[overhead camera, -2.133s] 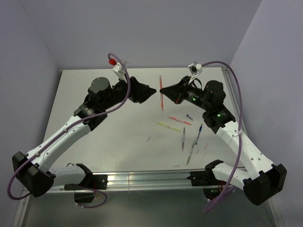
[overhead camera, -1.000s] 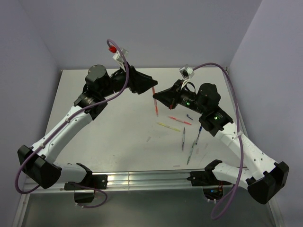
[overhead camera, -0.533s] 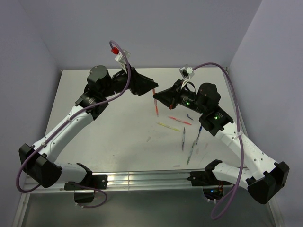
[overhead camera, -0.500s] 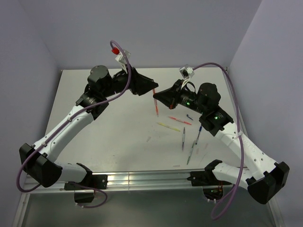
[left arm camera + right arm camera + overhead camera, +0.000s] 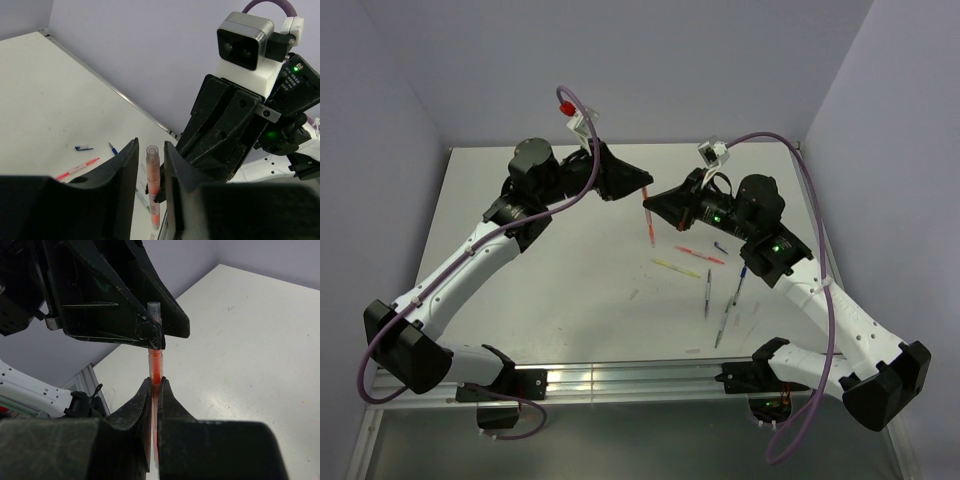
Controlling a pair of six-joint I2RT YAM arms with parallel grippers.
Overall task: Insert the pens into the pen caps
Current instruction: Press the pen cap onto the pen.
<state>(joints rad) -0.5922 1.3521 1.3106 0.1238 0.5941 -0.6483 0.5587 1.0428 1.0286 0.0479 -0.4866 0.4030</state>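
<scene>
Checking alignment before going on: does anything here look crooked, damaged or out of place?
Nothing stands out. The right tool grips the red pen, the clear cap sits straight in line on its end between the left tool fingers, and the other pens lie flat on the table.

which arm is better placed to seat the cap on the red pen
Left, probably: the left gripper straddles the clear cap atop the red pen, while the right gripper only clamps the barrel.

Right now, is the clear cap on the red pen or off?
On: the clear cap sits over the red pen tip in both wrist views.
</scene>
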